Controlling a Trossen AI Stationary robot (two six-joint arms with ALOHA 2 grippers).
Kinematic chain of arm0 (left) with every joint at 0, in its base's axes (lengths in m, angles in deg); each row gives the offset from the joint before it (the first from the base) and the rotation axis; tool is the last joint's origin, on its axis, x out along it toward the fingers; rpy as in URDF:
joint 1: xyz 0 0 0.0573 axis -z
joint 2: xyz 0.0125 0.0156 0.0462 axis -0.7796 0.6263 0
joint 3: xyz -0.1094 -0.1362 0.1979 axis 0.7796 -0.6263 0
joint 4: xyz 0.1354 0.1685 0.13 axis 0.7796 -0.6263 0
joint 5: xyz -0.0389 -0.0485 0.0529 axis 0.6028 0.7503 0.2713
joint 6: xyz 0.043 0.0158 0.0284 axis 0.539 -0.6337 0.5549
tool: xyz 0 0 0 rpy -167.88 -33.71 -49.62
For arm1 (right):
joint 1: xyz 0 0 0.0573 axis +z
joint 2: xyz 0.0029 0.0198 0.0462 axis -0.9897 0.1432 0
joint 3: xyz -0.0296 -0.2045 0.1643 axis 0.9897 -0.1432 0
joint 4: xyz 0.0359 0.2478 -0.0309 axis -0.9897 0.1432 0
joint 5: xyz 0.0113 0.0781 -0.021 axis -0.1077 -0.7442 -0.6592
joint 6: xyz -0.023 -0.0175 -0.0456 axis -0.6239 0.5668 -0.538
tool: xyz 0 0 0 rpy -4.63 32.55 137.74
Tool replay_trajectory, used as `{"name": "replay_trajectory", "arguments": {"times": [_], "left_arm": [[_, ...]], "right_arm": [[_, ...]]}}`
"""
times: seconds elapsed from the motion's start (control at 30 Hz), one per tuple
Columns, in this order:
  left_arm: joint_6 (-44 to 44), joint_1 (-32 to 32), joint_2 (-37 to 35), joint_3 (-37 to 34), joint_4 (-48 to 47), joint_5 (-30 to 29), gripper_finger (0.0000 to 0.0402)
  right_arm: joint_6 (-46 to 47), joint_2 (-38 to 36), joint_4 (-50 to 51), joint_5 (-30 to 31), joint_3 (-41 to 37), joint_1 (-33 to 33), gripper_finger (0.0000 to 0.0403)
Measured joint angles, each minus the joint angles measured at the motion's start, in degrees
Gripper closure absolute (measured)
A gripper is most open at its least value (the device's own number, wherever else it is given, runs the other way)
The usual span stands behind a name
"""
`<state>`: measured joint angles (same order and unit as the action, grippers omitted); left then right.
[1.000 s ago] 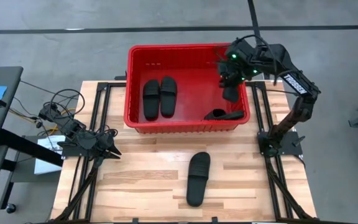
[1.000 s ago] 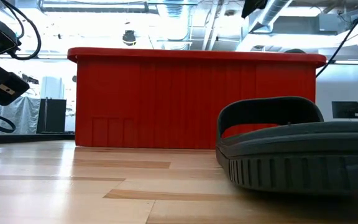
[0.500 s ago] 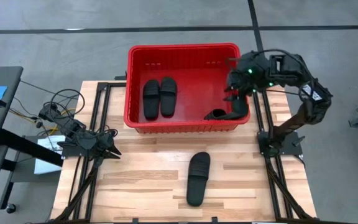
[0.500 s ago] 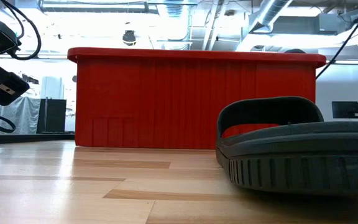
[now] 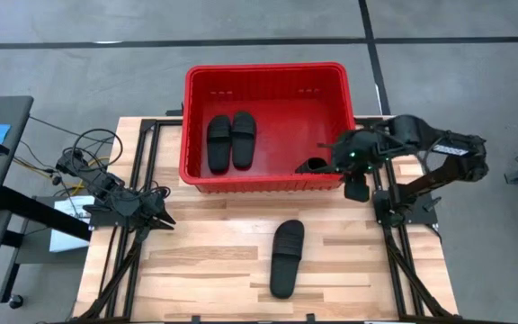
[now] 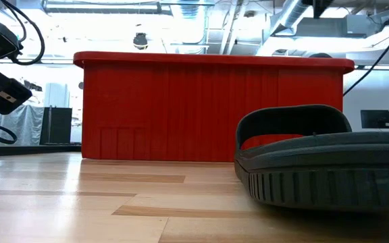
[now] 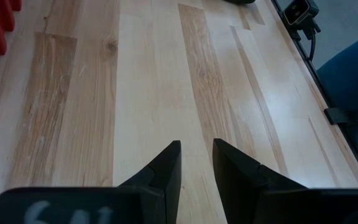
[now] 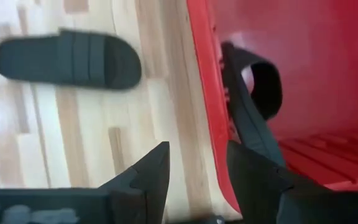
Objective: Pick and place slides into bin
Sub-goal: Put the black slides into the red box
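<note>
Retracting from the bin (image 5: 265, 68): the high view has the right hand (image 5: 355, 177) just outside the bin's right front corner, above the desk's (image 5: 214, 252) right edge; a second ago it was over the bin's right back corner, already empty. One slide (image 5: 315, 166) sits on edge in the bin's right front corner, against the wall. A pair of slides (image 5: 230, 140) lies flat on the bin's left side. Fourth slide (image 5: 286, 258) lies alone on the desk near its front edge, centre-right. So three are in and one is left. Left hand (image 5: 162, 219) is parked at the desk's left edge, unchanged.

Low view: the bin's wall fills the middle, with the last slide (image 6: 329, 158) close in front and nothing moved there. The left hand is visible at the top left.

Left wrist view: fingers (image 7: 166, 169) a narrow gap apart over bare desk, empty.

Right wrist view: right hand (image 8: 194, 168) released, nothing between the fingers; it looks down on the bin rim (image 8: 207, 106), dropped slide (image 8: 253, 106) inside, last slide (image 8: 67, 59) on the desk beyond. My read: that one is the next pick.
</note>
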<state>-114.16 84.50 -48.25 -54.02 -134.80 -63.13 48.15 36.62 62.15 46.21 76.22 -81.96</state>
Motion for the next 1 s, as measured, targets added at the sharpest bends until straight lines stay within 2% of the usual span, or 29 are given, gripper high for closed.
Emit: {"name": "replay_trajectory", "arguments": {"times": [0.17, 0.47, 1.0], "left_arm": [[0.00, 0.00, 0.00, 0.00, -0.02, 0.00, 0.0320], [0.00, 0.00, 0.00, 0.00, 0.00, -0.01, 0.0320], [0.00, 0.00, 0.00, 0.00, 0.00, 0.00, 0.0320]], "right_arm": [[-1.66, -0.10, -0.02, 0.83, -3.69, 0.10, 0.0240], [-4.54, 0.21, -0.11, 10.22, -3.83, -0.07, 0.0212], [-4.96, 0.12, -0.12, 10.23, -4.91, -2.26, 0.0186]]}}
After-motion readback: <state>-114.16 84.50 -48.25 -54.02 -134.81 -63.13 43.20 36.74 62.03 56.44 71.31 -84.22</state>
